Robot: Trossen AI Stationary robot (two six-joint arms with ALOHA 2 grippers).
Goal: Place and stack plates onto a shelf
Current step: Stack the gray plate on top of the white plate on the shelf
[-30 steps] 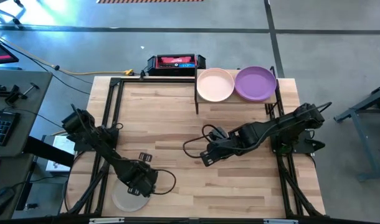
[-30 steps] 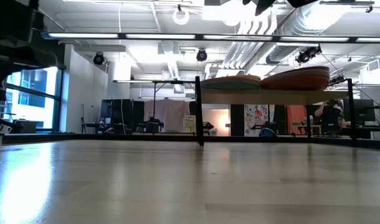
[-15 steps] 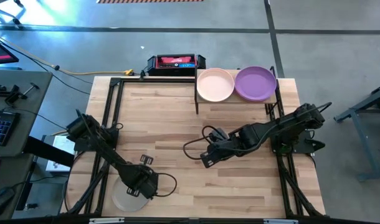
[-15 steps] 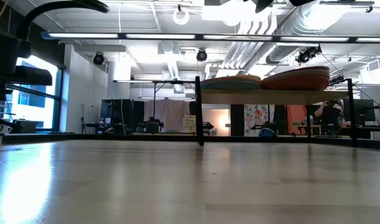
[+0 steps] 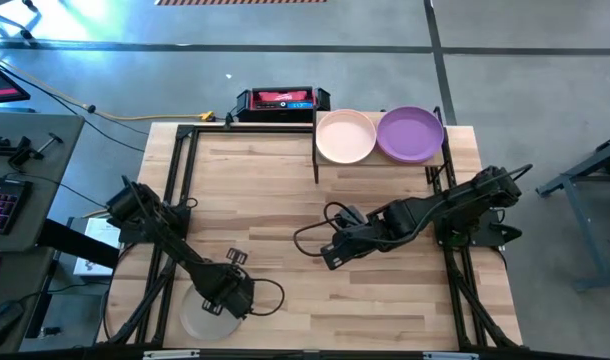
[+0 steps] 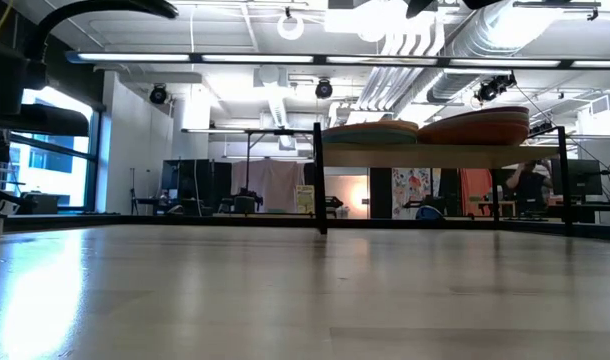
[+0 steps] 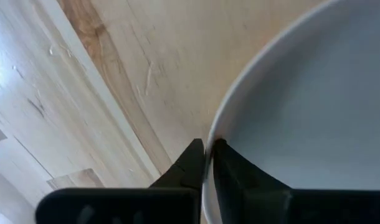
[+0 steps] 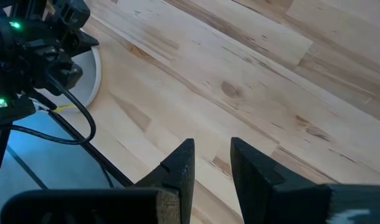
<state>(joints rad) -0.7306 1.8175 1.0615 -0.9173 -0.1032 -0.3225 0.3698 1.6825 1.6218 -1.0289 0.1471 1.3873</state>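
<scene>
A pale beige plate point(image 5: 200, 318) lies at the table's near left corner, and my left gripper point(image 5: 228, 297) is shut on its rim; the plate fills much of the left wrist view point(image 7: 302, 112). The shelf point(image 5: 380, 160) stands at the far right. It carries a cream plate point(image 5: 345, 135) and a purple plate point(image 5: 410, 134), each on top of a stack that shows in the low view point(image 6: 370, 132) point(image 6: 475, 126). My right gripper point(image 5: 330, 256) is open and empty over the table's middle point(image 8: 212, 158). My left gripper pinches the plate's rim point(image 7: 210, 132) at the edge nearest the table's middle. One finger point(image 7: 224, 157) is inside the plate and the other point(image 7: 191, 159) outside. The fingers come from above, pointing down. The plate is not lifted.
A black and red box point(image 5: 282, 100) lies behind the table's far edge. Black frame rails point(image 5: 180, 180) run along the table's left and right sides. Bare wood lies between the grippers and the shelf. People and desks show beyond the table in the low view.
My left gripper has come down a little, over the pale plate. The plate has stayed where it was.
</scene>
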